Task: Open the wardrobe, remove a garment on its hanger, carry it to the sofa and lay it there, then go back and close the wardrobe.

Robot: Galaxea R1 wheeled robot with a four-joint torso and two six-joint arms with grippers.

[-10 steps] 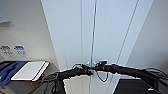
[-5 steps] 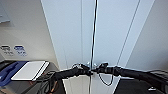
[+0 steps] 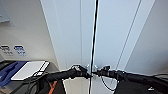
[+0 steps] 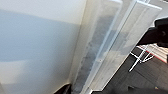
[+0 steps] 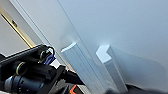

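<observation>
Here both grippers (image 3: pixel 92 72) meet the wardrobe (image 3: pixel 110 37) handles; their grip indiscernible

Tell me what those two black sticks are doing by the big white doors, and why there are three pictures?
Those black sticks are a robot's two arms. One picture comes from a camera high on the robot, looking down. It shows the left gripper and the right gripper reaching to the middle of a tall white wardrobe, where its two doors meet. A thin dark gap runs between the doors. The other two pictures come from small cameras on each wrist, so the door handles look huge. Whether the grippers are open or pinch the handles can't be made out.
</observation>
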